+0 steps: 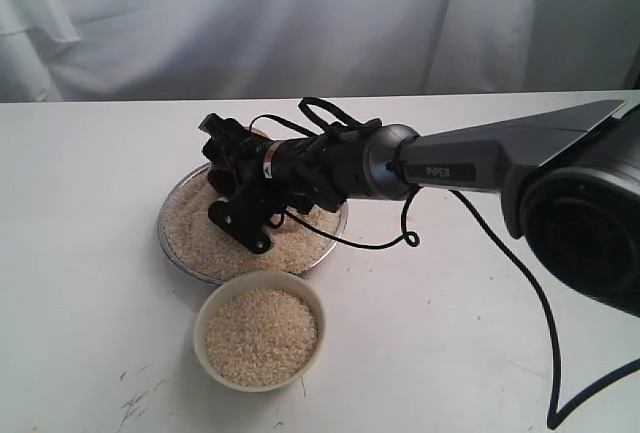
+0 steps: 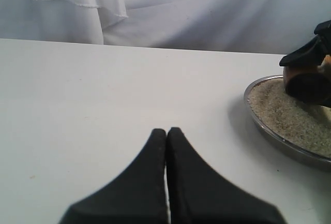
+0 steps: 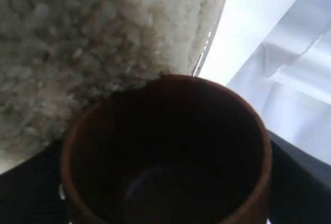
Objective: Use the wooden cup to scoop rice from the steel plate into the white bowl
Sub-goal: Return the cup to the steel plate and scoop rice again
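The right gripper holds the wooden cup, empty, against the rice; pushing outward risks spilling grains over the steel plate.

My exterior camera looks down across the table toward the curtain. My left wrist camera sits low, sharing the steel plate; my right one crowds the wooden cup and rice.
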Motion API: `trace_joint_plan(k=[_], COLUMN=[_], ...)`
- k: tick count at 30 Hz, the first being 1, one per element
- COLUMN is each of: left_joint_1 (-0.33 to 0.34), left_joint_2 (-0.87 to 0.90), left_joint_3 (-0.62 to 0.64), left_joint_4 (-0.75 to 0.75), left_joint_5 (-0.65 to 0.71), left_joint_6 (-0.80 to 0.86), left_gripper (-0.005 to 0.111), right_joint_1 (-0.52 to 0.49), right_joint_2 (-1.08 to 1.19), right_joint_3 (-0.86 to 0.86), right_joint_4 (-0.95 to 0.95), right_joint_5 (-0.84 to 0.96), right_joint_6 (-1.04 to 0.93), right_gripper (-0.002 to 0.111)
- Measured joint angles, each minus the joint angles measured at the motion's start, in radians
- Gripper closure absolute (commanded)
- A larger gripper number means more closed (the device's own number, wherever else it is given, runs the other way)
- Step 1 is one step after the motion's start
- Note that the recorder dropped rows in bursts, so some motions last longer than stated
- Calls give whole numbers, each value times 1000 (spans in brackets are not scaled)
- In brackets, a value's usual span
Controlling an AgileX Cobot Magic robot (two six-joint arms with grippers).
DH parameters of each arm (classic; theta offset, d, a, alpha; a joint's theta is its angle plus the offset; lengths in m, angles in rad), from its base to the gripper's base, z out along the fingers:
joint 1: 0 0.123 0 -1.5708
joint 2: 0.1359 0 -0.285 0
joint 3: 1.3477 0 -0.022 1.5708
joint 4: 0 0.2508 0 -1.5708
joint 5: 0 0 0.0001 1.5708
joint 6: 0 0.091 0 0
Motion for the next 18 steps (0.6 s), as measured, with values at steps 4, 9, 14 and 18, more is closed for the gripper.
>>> trace_joint_plan(k=[4,9,14,18], left_joint_1=[0,0,0,0], left_joint_2=[0,0,0,0], left_joint_3=[0,0,0,0], left_joint_4=[0,0,0,0], left_joint_5=[0,0,0,0], left_joint_6=[0,0,0,0], left_gripper=[107,107,107,107], right_joint_1=[0,0,0,0], right_joint_2=[2,2,0,-2], right_joint_3=[-2,-5,-7,-9], right_joint_4=[0,35,96,164], right_joint_5=[16,97,137,168], right_joint_6=[-9,-9,-9,-25], right_gripper=[108,108,108,108])
